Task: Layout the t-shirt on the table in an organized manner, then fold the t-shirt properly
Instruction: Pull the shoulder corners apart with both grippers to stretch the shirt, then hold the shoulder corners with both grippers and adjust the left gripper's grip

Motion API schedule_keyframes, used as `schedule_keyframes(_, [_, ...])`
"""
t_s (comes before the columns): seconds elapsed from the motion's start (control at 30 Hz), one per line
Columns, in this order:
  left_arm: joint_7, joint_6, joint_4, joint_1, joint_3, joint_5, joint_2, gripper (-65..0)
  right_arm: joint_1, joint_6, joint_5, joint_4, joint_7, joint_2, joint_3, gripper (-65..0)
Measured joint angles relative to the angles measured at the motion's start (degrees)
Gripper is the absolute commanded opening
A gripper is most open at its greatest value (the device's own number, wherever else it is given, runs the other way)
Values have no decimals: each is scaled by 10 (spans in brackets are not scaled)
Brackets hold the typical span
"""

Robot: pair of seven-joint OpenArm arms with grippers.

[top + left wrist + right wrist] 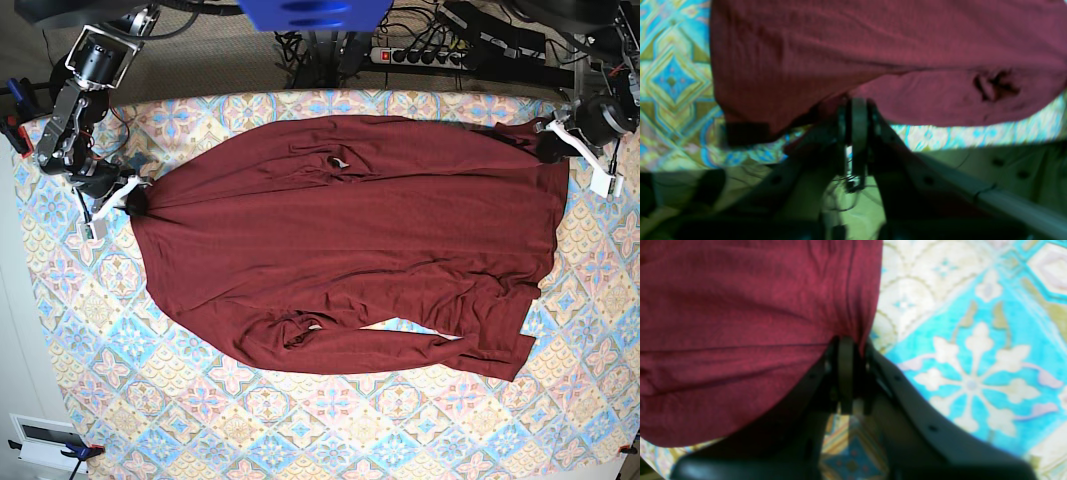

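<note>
The dark maroon t-shirt (350,230) lies spread wide across the patterned table (350,420), with a long sleeve folded along its near edge. My left gripper (548,143) sits at the shirt's far right corner. In the left wrist view it (858,101) is shut on the edge of the t-shirt (873,50). My right gripper (133,203) is at the shirt's left corner. The right wrist view shows it (846,340) shut, with the t-shirt's (740,323) bunched edge pinched between its jaws.
A power strip (430,55) and cables lie on the floor behind the table's far edge. A white box (45,440) sits off the near left corner. Bare tablecloth (973,356) shows beside the right gripper, and the table edge (973,136) runs just behind the left gripper.
</note>
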State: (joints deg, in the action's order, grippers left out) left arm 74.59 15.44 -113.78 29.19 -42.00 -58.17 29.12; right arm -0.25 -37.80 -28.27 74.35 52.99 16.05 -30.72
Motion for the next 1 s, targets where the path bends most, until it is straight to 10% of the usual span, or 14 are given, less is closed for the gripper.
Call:
schedule_keyframes(0.33, [-2,56,-2,46,-4,-60,60,-650,24,3,56,-1,2,9,-14,-650])
schedule_keyframes(0.53, [-3,56,-2,34,-85,-92,29,-650,20,3,56,-1,2,10,-14,-650])
schedule_keyframes(1.0, [-14,57,3,-76,7,120,-39,-650,20,3,56,-1,1,10,-13,-650])
